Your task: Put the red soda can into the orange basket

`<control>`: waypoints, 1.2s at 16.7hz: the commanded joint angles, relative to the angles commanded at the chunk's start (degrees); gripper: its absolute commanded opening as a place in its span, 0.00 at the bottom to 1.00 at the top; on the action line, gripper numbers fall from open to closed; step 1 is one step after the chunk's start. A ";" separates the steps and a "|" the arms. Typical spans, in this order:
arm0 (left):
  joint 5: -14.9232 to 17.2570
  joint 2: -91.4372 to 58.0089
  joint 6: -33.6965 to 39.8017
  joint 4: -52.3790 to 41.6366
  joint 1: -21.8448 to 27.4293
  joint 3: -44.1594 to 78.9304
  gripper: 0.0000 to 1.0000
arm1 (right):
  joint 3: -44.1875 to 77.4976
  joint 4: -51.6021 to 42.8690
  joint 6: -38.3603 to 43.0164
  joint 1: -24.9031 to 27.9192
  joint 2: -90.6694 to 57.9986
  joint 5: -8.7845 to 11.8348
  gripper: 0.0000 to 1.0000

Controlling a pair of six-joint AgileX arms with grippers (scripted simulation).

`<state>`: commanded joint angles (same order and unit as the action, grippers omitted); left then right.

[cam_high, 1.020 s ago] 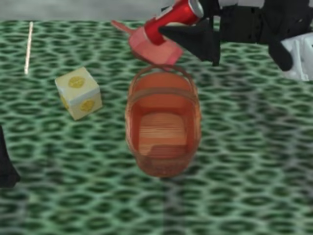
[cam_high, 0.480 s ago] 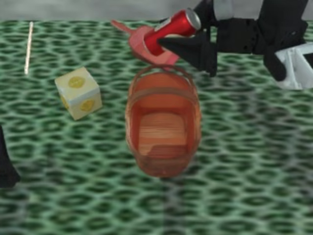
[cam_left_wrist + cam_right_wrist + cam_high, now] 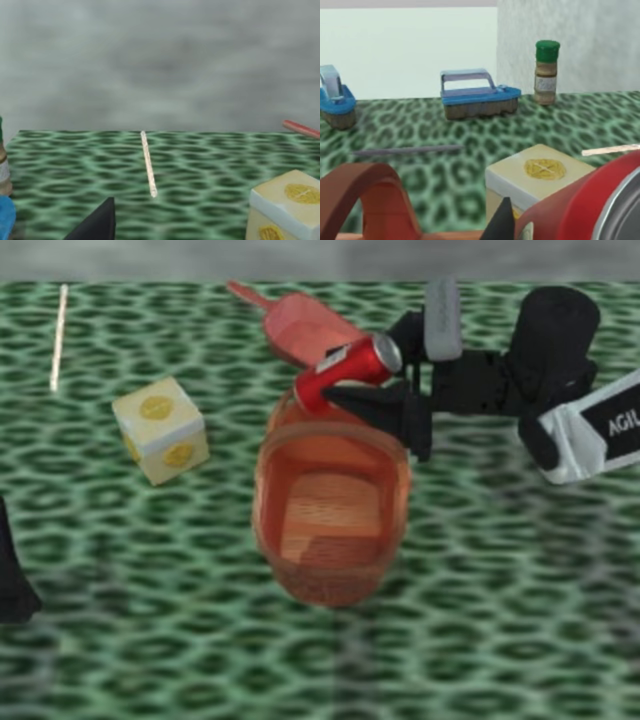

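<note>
Over orange basket (image 3: 395, 505) rim at 12 o'clock, my right gripper (image 3: 385, 390) is gripping red soda can (image 3: 347, 372); next: centre over floor, release.

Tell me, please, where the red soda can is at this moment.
In the top view the red soda can is held tilted in the right gripper, above the far rim of the orange basket, just in front of the pink scoop.
</note>
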<state>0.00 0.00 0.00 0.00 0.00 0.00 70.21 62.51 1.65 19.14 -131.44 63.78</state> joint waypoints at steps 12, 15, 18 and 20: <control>0.00 0.00 0.00 0.00 0.00 0.00 1.00 | 0.00 0.00 0.00 0.00 0.00 0.00 0.75; 0.00 0.00 0.00 0.00 0.00 0.00 1.00 | 0.00 0.00 0.00 0.00 0.00 0.00 0.98; 0.00 0.00 0.00 0.00 0.00 0.00 1.00 | 0.00 0.00 0.00 0.00 0.00 0.00 1.00; 0.00 0.00 0.00 0.00 0.00 0.00 1.00 | 0.00 0.00 0.00 0.00 0.00 0.00 1.00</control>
<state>0.00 0.00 0.00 0.00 0.00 0.00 70.21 62.51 1.65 19.14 -131.44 63.78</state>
